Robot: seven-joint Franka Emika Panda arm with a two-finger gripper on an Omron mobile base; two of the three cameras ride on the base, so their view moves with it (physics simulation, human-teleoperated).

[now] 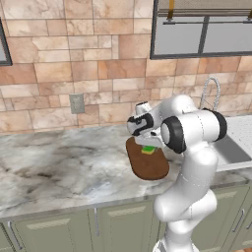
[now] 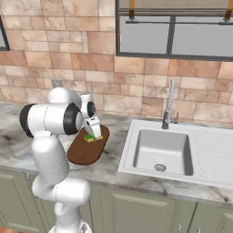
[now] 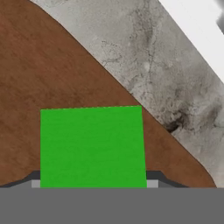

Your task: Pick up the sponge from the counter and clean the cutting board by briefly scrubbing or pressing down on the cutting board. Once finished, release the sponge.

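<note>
The green sponge [image 1: 147,148] [image 2: 89,138] [image 3: 92,146] lies on the far end of the dark reddish-brown cutting board [image 1: 147,166] [image 2: 85,151] [image 3: 43,70]; its thin yellow layer shows at the edge in both base views. My gripper [image 1: 147,141] [image 2: 93,129] [image 3: 93,180] points straight down on it. In the hand view the two dark fingertips [image 3: 154,177] sit tight against the sponge's left and right sides, so the gripper is shut on the sponge, which rests against the board. The board lies on the marbled counter [image 1: 59,162] [image 3: 144,65].
A white sink [image 2: 164,150] [image 1: 234,147] with a steel faucet [image 2: 169,104] [image 1: 211,93] is set into the counter right of the board; its rim [image 3: 197,30] crosses the hand view's upper right. A tiled wall with an outlet [image 1: 77,103] stands behind.
</note>
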